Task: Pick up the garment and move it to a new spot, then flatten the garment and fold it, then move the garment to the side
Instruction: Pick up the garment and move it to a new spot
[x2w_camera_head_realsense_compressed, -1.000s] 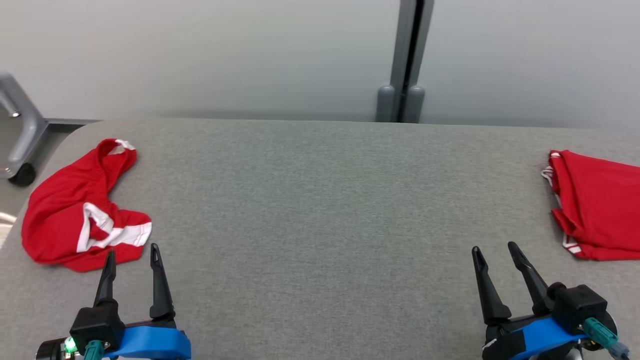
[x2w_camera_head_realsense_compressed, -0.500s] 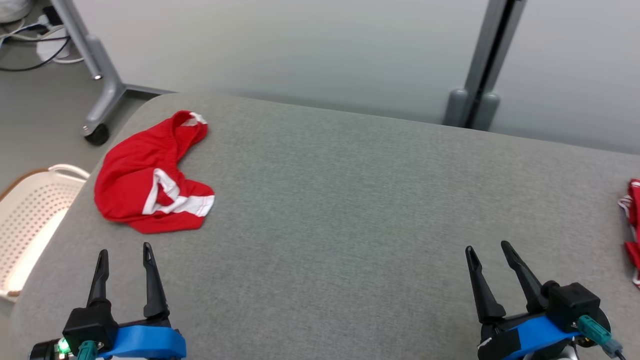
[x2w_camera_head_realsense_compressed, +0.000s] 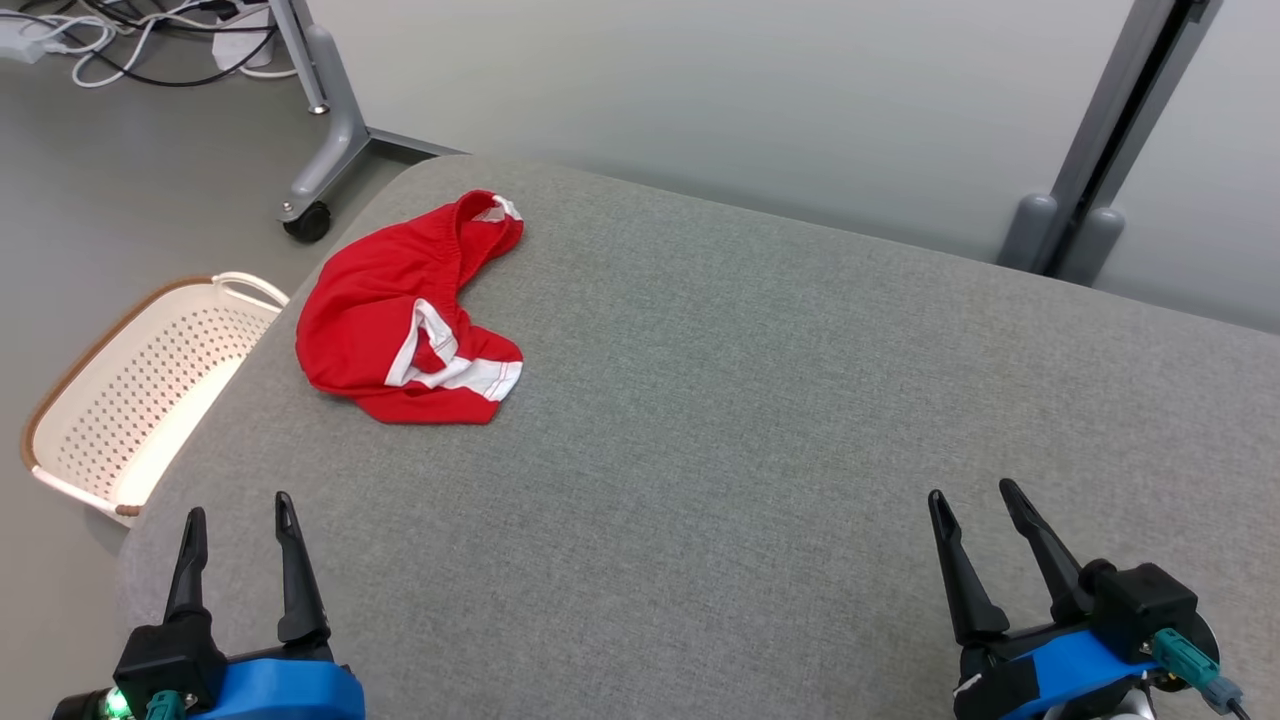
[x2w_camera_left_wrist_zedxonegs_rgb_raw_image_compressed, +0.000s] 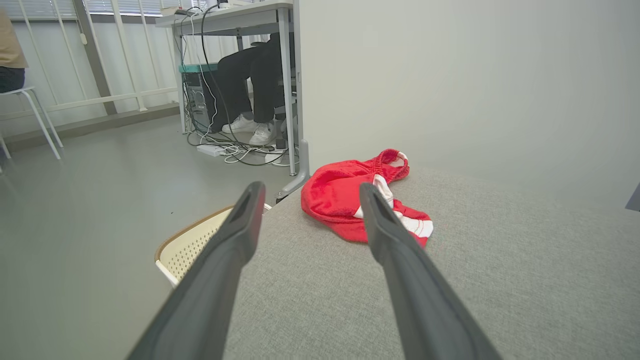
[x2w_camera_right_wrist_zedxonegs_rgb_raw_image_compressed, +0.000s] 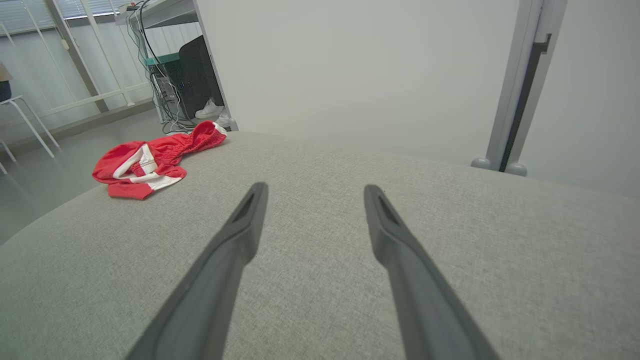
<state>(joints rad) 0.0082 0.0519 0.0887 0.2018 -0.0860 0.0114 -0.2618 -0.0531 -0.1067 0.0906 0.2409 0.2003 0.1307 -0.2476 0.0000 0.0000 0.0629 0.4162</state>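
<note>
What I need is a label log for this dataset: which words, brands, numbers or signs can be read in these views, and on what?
None can be read.
The red garment carries plain white stripes, with no print or tag lettering.
The basket shows no label.
Any marks on the computer tower are too small to tell.

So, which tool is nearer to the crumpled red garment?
The left. The left tool points at the red garment from close by; the right tool is far across the table to its right.
</note>
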